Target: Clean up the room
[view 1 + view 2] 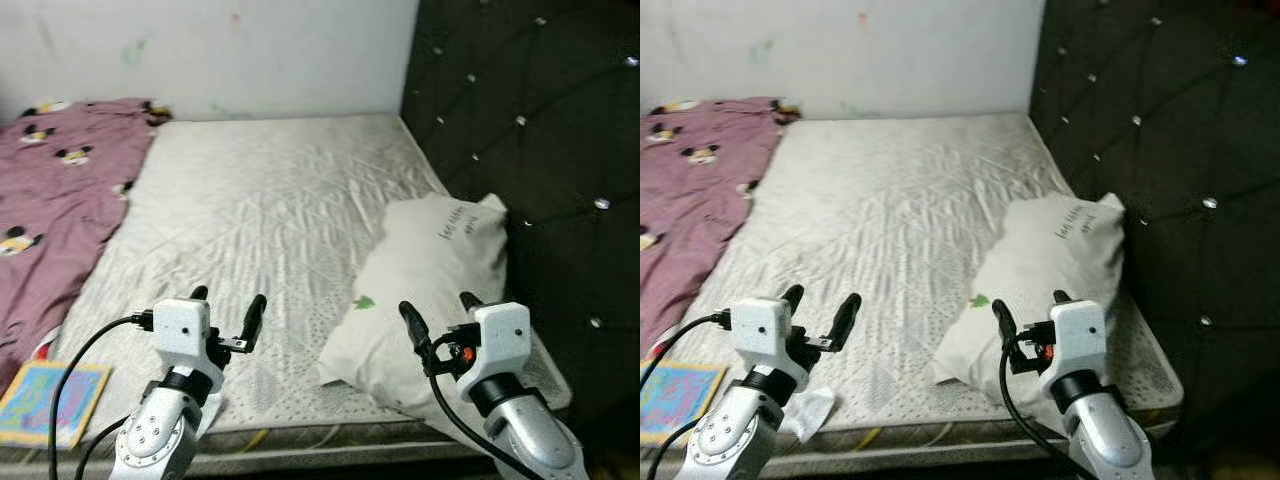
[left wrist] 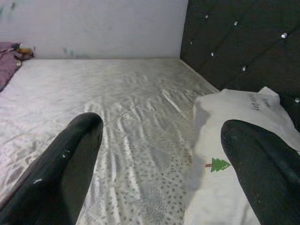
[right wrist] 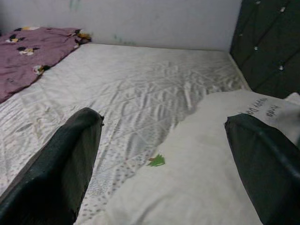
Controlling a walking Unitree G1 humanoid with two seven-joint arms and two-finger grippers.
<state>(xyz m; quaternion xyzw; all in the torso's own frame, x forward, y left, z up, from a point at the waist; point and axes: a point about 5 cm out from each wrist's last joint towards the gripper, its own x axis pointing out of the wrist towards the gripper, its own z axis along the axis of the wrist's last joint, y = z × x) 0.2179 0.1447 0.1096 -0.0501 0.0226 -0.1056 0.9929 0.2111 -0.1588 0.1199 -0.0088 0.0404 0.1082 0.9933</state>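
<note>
A white pillow point(image 1: 430, 280) with a small green tree print lies on the right side of the bare white mattress point(image 1: 260, 220), leaning against the black tufted headboard point(image 1: 540, 130). My right gripper point(image 1: 440, 305) hovers open over the pillow's near end. My left gripper point(image 1: 228, 300) is open above the mattress's near edge, to the left of the pillow. A purple blanket point(image 1: 50, 190) with cartoon mouse faces covers the mattress's far left side. In the right wrist view the pillow point(image 3: 220, 164) lies between the two black fingers point(image 3: 61, 159).
A colourful picture book point(image 1: 50, 400) lies on the mattress's near left corner. A crumpled white tissue point(image 1: 805, 412) sits at the near edge under my left arm. The white wall point(image 1: 220, 50) runs behind the bed.
</note>
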